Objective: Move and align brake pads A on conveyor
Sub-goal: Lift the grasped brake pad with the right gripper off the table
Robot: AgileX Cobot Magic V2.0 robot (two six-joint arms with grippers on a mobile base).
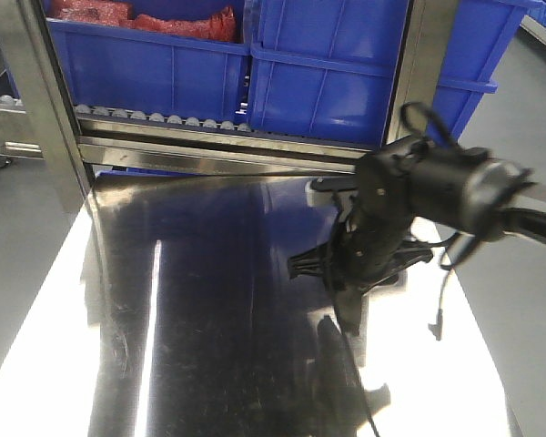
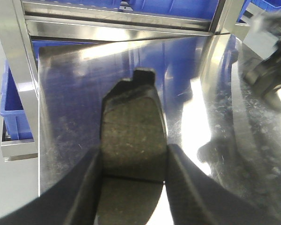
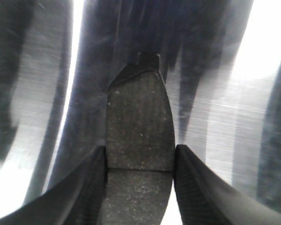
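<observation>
Left black two-finger gripper (image 2: 133,161): jaws clamped on long edges of flat dark grey brake pad (image 2: 131,122), groove level with fingertips, tabbed end jutting forward.
Right black gripper (image 3: 140,159): same pinch on second dark grey brake pad (image 3: 139,108).
Both pads appear held above shiny reflective steel table (image 1: 209,300) (conveyor belt in no view).
Your risks:
- Thin edge grip: pad may pivot or slip on fast swing.
- Long overhang may clip blue plastic bins (image 1: 328,82).
- Right wrist view blurred: check pad angle before lowering, or row ends crooked.
</observation>
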